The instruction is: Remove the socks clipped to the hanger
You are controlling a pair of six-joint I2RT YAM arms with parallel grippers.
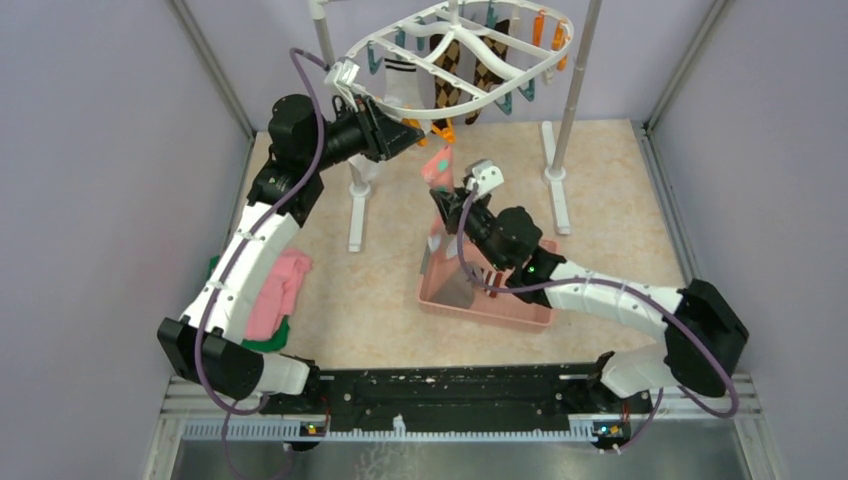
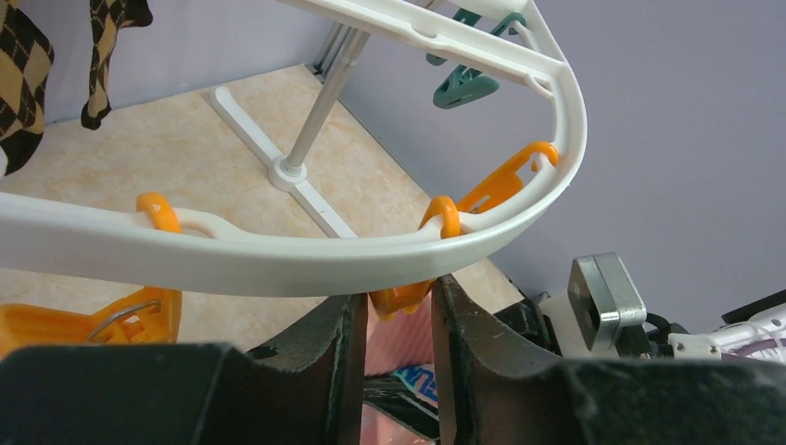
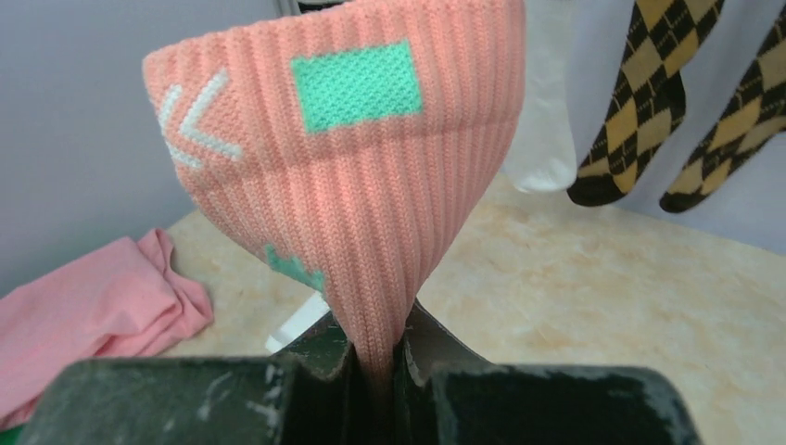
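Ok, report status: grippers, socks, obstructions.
Left gripper pinching orange clip. Right gripper shut on pink sock, below hanger. White sock, argyle pair clipped up. Nothing blocking.

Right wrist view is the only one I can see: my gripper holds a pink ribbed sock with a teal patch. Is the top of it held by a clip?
Observer: I cannot tell. In the left wrist view pink material, probably your pink ribbed sock, shows directly below a small orange plastic clip.
Operator: Where is the left gripper?
Observer: The left gripper is under the rim of the large white plastic oval hanger, one finger on each side of that clip.
Operator: What is below my arm?
Observer: In the top view it reaches across a pink rectangular plastic basket.
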